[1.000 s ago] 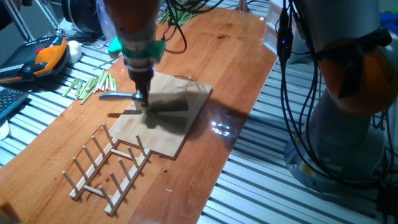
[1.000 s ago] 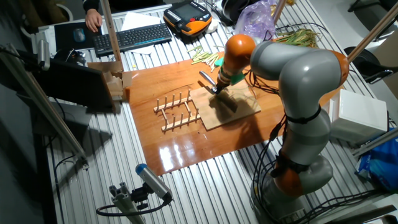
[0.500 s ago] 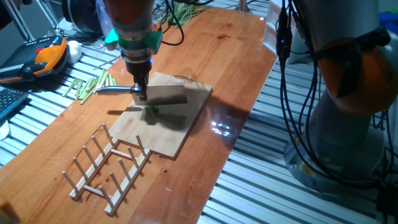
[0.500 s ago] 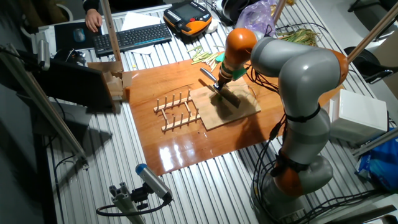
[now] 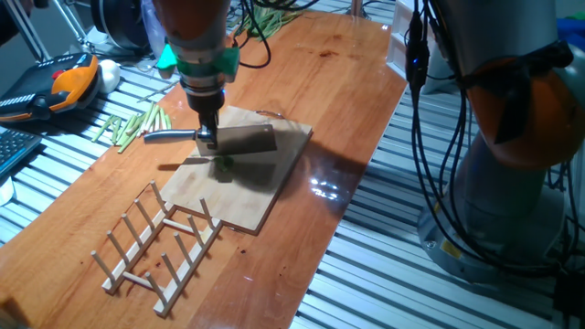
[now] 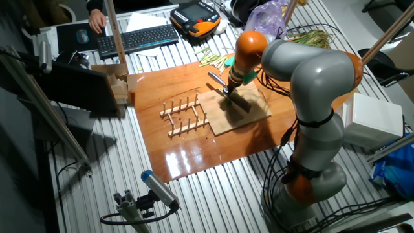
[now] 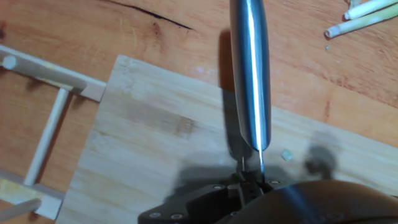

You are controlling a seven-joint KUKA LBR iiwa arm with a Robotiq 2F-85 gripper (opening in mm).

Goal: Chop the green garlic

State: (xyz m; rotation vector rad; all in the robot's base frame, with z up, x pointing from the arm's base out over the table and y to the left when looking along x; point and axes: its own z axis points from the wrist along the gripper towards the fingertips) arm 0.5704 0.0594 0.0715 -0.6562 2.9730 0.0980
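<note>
In one fixed view the gripper [image 5: 209,139] hangs over the cutting board [image 5: 256,196], its fingers closed narrow on the knife [image 5: 239,139], whose steel handle pokes out to the left and whose broad blade, blurred, lies to the right just above the board; the green garlic [image 5: 222,164] is a small bright-green cluster on the board just below the blade; a bundle of pale stalks [image 5: 133,124] lies on the table well left of the board, and a wooden rack [image 5: 160,242] stands nearer the camera.

In the other fixed view the gripper [image 6: 228,89] sits over the far-left part of the board [image 6: 255,116] with the knife [image 6: 234,98] slanting across it; the garlic is too small to make out here.

In the hand view the knife handle [image 7: 250,68] runs straight up the frame above the board [image 7: 149,143]; the blade and the garlic are hidden beneath the hand.

The risk, as I judge it: the bits are few and loose, so a blade coming down slightly off line would miss them or flick them off the board; a hard stroke could also twist the smooth handle in so narrow a grip.
</note>
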